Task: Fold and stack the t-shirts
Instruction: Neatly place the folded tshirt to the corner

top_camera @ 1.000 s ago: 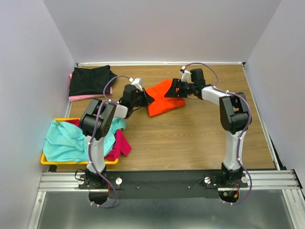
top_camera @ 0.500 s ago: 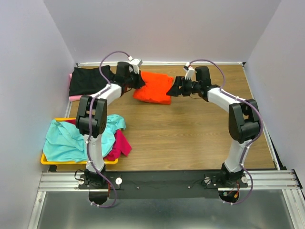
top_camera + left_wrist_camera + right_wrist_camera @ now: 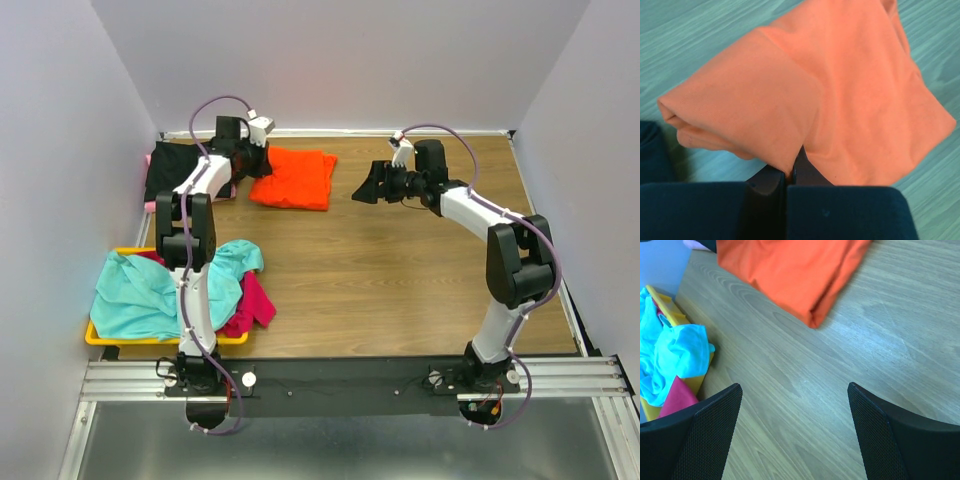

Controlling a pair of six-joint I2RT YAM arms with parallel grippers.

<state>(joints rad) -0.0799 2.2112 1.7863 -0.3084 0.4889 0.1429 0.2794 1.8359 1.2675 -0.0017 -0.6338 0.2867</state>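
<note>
Over the table, top view: orange t-shirt (image 3: 293,178) lies folded on the wooden table (image 3: 400,280), toward the far left. Left gripper (image 3: 255,160) sits at its left edge, between it and the black t-shirt (image 3: 185,168). The black one lies on a pale pink t-shirt (image 3: 153,206) in the far-left corner. Right gripper (image 3: 362,188) hangs just right of the orange shirt, not touching it, jaws spread and pointing at it. Teal t-shirt (image 3: 150,295) and magenta t-shirt (image 3: 255,305) are heaped in and over the yellow tray (image 3: 100,338) at near left, well apart from the orange one.

Left wrist view: left gripper (image 3: 790,172) has its fingers pressed together on a fold at the near edge of the orange t-shirt (image 3: 840,90). The cloth bulges in rolled layers to the left and spreads flatter to the right. Dark cloth shows at the left edge; can't tell for sure what it is.

Right wrist view: right gripper (image 3: 794,387) is wide apart with nothing between the fingers, only bare wood below. A folded corner of the orange t-shirt (image 3: 790,270) is ahead, clear of both fingers. Teal and magenta cloth over the tray rim sit at far left.
</note>
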